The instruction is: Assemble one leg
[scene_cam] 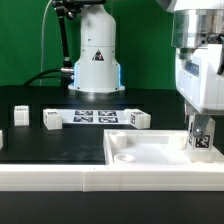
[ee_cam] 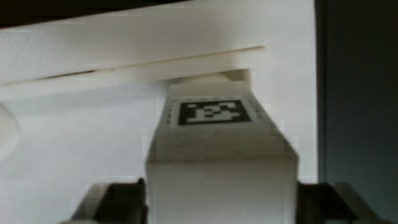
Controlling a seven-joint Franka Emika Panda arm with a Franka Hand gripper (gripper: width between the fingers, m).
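My gripper (scene_cam: pixel 201 128) is opening around a white square leg (scene_cam: pixel 201 139) with a black-and-white tag, which stands upright on the right end of the flat white tabletop (scene_cam: pixel 150 152). The leg's lower end is at or in the tabletop's near right corner. In the wrist view the leg (ee_cam: pixel 217 140) fills the middle, tag facing the camera, with my dark fingers (ee_cam: pixel 118 202) on both sides of it; its far end meets the tabletop (ee_cam: pixel 107 50) near an edge. Four more legs lie on the black table: one (scene_cam: pixel 52 119) at the left edge, one (scene_cam: pixel 23 115) at the back left and one (scene_cam: pixel 139 119) at each end of the marker board.
The marker board (scene_cam: pixel 95 117) lies flat at the back middle of the table. A white robot base (scene_cam: pixel 96 60) stands behind it against a green backdrop. A white rail (scene_cam: pixel 60 176) runs along the front edge. A round socket (scene_cam: pixel 124 156) shows in the tabletop's left corner.
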